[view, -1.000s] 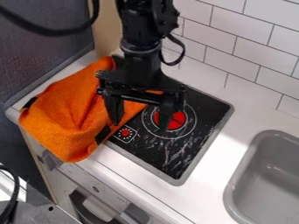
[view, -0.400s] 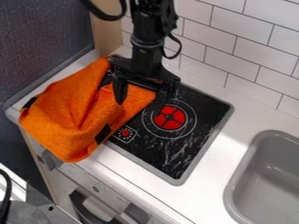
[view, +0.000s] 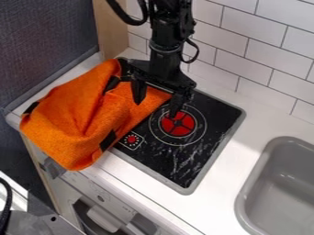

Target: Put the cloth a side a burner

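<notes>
Orange cloth (view: pixel 73 124) is bunched beside the red burner (view: pixel 169 125), part on the black stovetop (view: pixel 202 137), part on the counter (view: pixel 224 186), so I'd call placement basically done, just clearing my arm (view: pixel 164 57) left. I have the arm hanging down from the top edge, pincer (view: pixel 156 109) spread apart, one finger over the cloth, the other by the burner's wall side.

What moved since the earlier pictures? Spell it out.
The open gripper moved up and slightly right in the view, toward the tiled wall, baring more of the red burner. Nothing was visibly grasped or released. The orange cloth stayed put, partly on the cooktop.
</notes>
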`<state>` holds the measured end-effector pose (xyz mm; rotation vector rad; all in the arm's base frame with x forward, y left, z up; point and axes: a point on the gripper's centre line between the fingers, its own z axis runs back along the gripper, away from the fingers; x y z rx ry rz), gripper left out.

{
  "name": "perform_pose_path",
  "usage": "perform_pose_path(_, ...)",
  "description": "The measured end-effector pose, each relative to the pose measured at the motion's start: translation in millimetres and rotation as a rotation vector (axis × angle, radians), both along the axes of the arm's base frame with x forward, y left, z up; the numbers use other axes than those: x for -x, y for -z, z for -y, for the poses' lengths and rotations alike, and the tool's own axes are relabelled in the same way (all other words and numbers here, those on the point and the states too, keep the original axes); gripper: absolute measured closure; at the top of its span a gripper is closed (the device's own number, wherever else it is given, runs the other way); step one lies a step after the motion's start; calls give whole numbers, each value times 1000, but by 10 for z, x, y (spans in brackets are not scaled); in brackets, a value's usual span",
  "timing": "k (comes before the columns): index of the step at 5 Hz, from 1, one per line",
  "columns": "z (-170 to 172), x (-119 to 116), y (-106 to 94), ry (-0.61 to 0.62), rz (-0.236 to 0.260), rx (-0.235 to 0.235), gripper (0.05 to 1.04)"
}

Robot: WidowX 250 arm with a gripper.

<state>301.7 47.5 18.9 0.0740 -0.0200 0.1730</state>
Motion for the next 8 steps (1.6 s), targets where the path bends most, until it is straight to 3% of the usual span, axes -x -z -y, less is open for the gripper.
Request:
perform_pose_path(1,-64,-102,98,25,-18,65,83)
perform_pose_path(2,-139,-158,283,17,-74,72,84)
perform_pose_path(3,-239,-170,350,-55,-25,-1,87)
perform_pose_path(4,-240,-176,365,-61,-41,5,138)
perform_pose_path(5,-236,-232,394,-90,-51,49,415)
perform_pose_path(6,-249,-271,407,-85,-48,48,698)
perform_pose_path(7,-219,-258,397,-73,-54,43,909)
perform_pose_path(8,-131,-164,378,-75,-53,58,1020)
